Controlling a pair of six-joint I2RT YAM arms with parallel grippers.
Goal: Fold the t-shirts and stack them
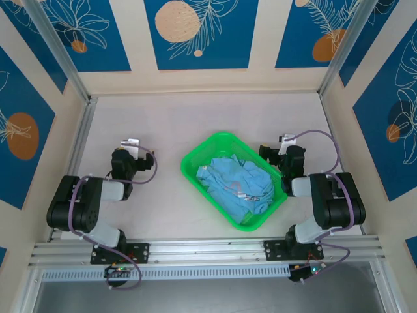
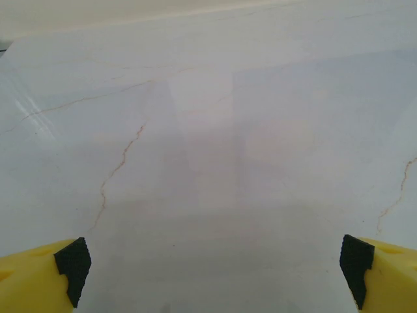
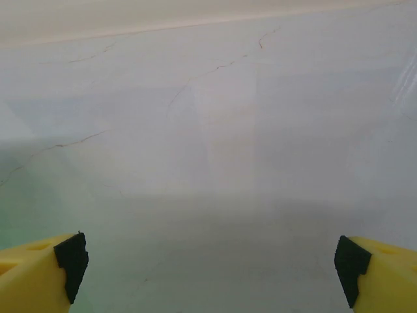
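Note:
Crumpled light sky-blue t-shirts (image 1: 238,184) lie bunched inside a bright green plastic basket (image 1: 199,152) in the middle of the table, with a bit of white-and-pink print showing. My left gripper (image 1: 130,145) rests low over the table left of the basket, apart from it. In the left wrist view its yellow, black-padded fingers (image 2: 73,266) stand wide with bare tabletop between them, so the left gripper (image 2: 215,270) is open. My right gripper (image 1: 281,145) sits just right of the basket's far corner. The right gripper (image 3: 212,267) is open too, holding nothing.
The basket stands skewed, its long side running from far left to near right. Pale marbled tabletop (image 1: 195,114) stretches behind it up to the back wall. Metal rails (image 1: 81,137) edge the left and right sides, and a rail (image 1: 208,246) runs along the near edge.

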